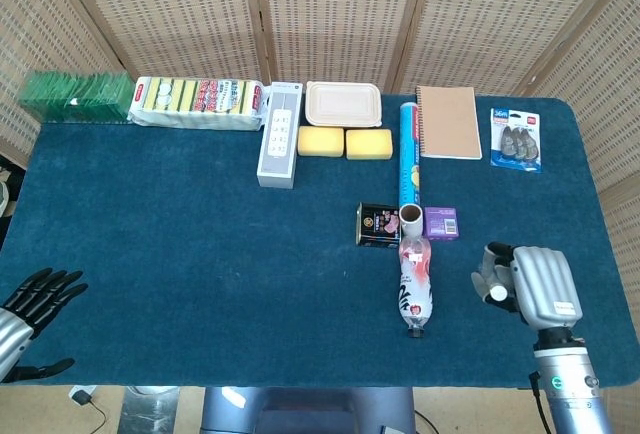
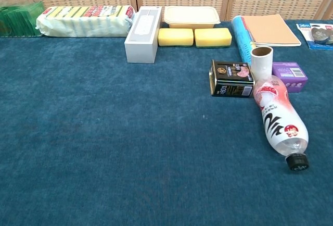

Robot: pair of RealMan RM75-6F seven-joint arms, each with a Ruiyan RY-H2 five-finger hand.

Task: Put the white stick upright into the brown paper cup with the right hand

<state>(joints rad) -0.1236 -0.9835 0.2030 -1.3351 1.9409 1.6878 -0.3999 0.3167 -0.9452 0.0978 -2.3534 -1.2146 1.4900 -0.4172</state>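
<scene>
Right hand (image 1: 530, 289) near table (image 1: 200, 254) edge

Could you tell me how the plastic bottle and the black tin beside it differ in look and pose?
The plastic bottle is clear with a pink label and lies on its side, cap toward the table's near edge. The black tin is opaque, boxy, shorter and also lies on its side. Both sit on the blue cloth next to the brown paper cup.

The right robot hand (image 1: 528, 285) has a ribbed silver back and grey fingers. Its silver wrist carries a green light. The left robot hand (image 1: 36, 297) is glossy black.
</scene>
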